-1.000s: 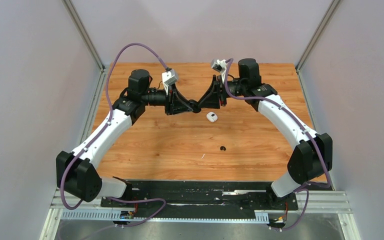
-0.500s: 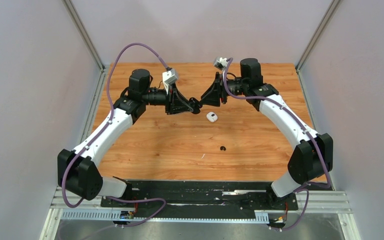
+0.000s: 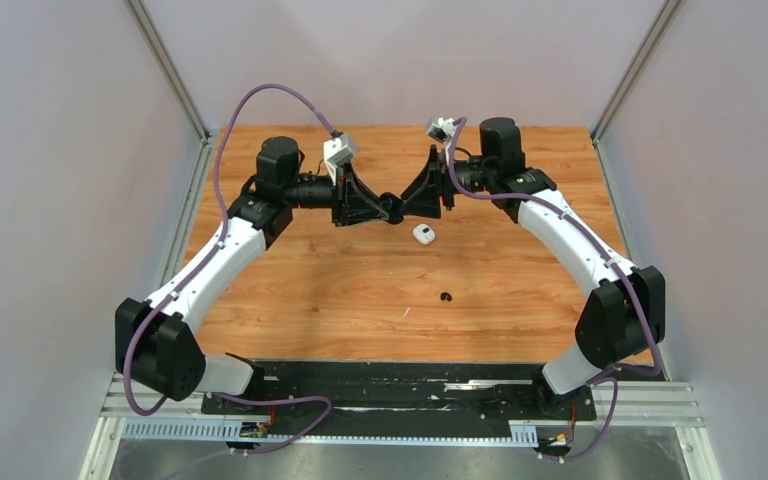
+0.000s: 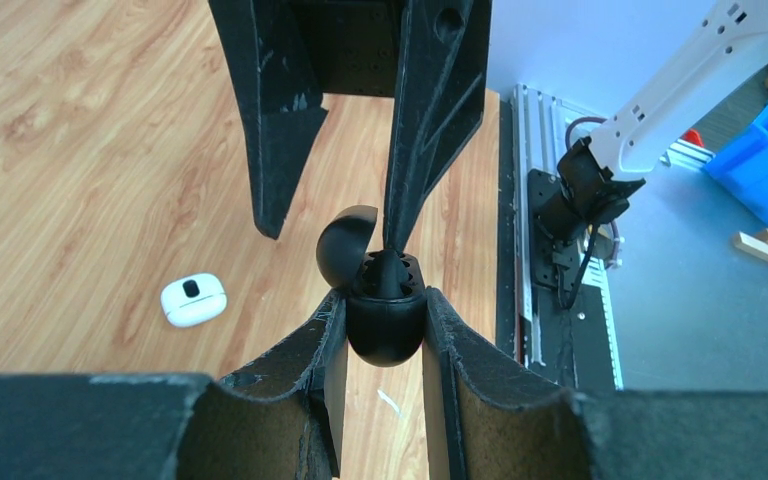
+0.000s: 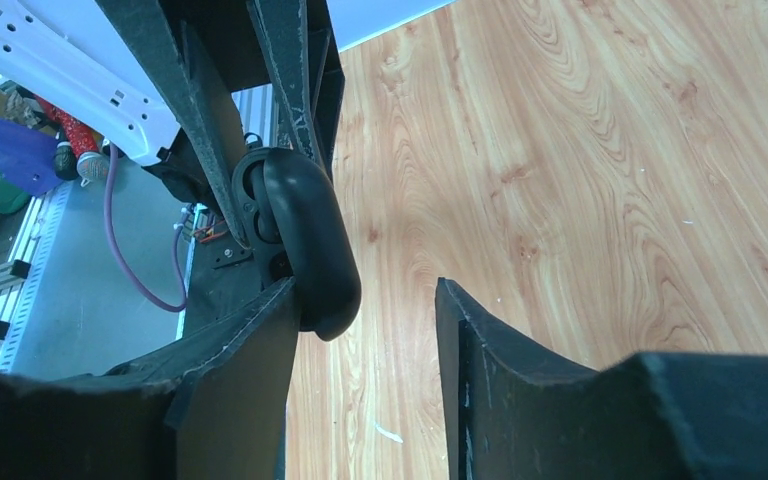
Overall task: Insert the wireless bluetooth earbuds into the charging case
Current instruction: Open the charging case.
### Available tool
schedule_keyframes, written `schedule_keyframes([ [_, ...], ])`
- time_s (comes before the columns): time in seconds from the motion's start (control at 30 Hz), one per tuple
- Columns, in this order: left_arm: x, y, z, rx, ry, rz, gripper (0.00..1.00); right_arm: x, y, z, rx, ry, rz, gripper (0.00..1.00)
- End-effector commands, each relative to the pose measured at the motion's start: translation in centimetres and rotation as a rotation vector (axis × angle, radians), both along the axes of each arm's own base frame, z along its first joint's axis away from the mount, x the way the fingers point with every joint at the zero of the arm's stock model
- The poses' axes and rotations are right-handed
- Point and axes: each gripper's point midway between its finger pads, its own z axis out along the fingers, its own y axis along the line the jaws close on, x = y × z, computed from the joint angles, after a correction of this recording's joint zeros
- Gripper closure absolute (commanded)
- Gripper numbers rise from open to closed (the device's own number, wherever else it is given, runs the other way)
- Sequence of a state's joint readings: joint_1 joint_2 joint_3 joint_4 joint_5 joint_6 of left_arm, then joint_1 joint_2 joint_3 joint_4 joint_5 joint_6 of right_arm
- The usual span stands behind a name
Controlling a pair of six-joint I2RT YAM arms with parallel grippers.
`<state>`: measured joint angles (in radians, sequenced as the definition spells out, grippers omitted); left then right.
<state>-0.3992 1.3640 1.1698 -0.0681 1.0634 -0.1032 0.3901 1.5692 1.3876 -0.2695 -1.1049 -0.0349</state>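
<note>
Wood-grain bench [image 3: 340, 290] under both arms. My left hand [image 4: 382, 300] is clamped on a black hinged pod, lid open toward the right hand [image 5: 365, 295], and I take it for the charging case [image 4: 385, 340]. The right hand's jaws stand apart, one finger against the shell. A small dark pair [image 3: 445, 296] on the bench is probably the earbuds. It lies nearward of both hands, well apart, on the right arm's side. A white pebble [image 3: 422, 234] lies closer in.
</note>
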Motion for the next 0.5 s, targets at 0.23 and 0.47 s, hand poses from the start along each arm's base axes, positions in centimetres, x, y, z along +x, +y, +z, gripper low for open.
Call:
schedule_keyframes([
  [0.23,-0.2,0.0,2.3,-0.078,-0.026,-0.019,1.00,-0.7,0.2,1.4,0.040,-0.059,0.054,0.66],
  [0.47,-0.3,0.1,1.9,-0.065,-0.033,-0.023,1.00,-1.2,0.5,2.6,0.083,-0.082,0.097,0.69],
])
